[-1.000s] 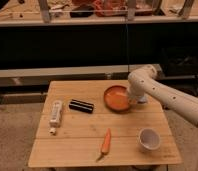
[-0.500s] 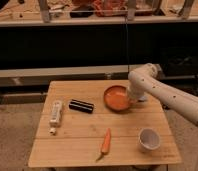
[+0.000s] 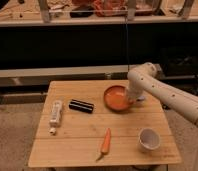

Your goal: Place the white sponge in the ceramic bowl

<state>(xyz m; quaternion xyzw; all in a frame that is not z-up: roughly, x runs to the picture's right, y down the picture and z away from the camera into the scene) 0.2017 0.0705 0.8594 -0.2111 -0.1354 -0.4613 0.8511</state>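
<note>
Arm (image 3: 159, 89) hardly shifted; pincer (image 3: 131, 98) at right rim of ceramic bowl (image 3: 112, 103) — grip unreadable, white sponge indiscernible there. Wooden desk (image 3: 77, 132), dark shelving (image 3: 67, 50) behind bowl. Left of bowl: black case (image 3: 81, 105), tube (image 3: 55, 112); nearer — carrot (image 3: 106, 141), cup (image 3: 149, 139).

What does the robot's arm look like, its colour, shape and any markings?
The arm is cream-white: thick rounded tubular segments joined at a bulbous elbow, with small dark dots along the casing. No loose cables show. The gripper, at the right rim of the ceramic bowl, looks similarly pale; its details cannot be made out.
</note>
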